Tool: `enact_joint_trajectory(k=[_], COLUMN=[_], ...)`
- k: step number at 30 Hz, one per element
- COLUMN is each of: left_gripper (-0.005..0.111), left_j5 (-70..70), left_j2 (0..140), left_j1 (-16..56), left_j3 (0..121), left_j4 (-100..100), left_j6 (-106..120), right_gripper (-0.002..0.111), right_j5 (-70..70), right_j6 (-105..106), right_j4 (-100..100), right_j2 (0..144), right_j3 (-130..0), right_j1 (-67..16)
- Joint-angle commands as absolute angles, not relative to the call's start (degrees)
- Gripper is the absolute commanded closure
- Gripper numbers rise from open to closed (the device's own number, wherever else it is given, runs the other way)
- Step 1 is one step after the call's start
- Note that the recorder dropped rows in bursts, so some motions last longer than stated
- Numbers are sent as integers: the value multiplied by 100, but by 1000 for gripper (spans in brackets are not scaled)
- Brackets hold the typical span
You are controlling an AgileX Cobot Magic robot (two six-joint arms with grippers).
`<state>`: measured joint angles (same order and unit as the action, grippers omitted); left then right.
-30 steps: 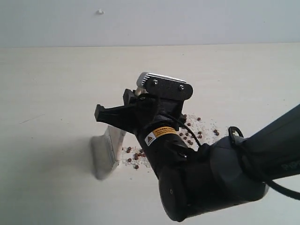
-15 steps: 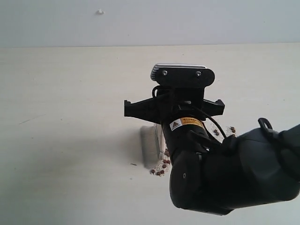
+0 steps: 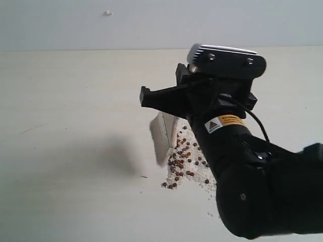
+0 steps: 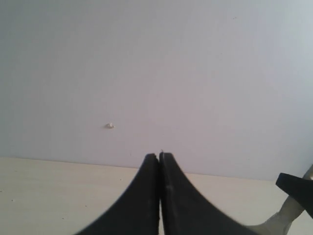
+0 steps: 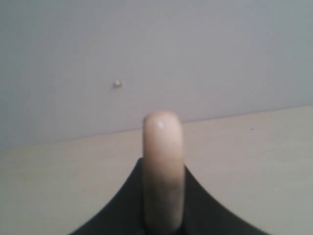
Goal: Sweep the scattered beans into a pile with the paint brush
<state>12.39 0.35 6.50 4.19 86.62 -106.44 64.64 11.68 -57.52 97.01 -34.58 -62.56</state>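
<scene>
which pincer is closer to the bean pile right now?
Right. The right pincer hangs well above the pile, holding the brush at the pile's edge. The left pincer, shut and empty, is off to the side, outside the exterior view.

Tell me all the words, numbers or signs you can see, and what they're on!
Yellow and white sticker on the right arm: it carries a black warning triangle, but its print is too small and blurred to read.
No other words, numbers or brand names show in any of the views.
</scene>
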Motion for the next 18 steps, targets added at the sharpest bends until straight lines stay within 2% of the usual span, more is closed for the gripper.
enact_joint_trajectory(k=[1, 7, 18], left_gripper=[107, 107, 107], left_j5=[1241, 1241, 1241], left_j2=[0, 0, 0], left_j1=[645, 645, 645], left_j3=[390, 390, 390], left_j4=[8686, 8686, 8686], left_j6=[-10665, -10665, -10665], right_gripper=[108, 108, 108], right_j5=[6969, 6848, 6426], right_j6=[-173, -1498, -980], right_j4=[-4983, -4146, -4960], right_j2=[9487, 9487, 10160], right_j3=[-2889, -2392, -2338], right_j1=[-6265, -6265, -6265])
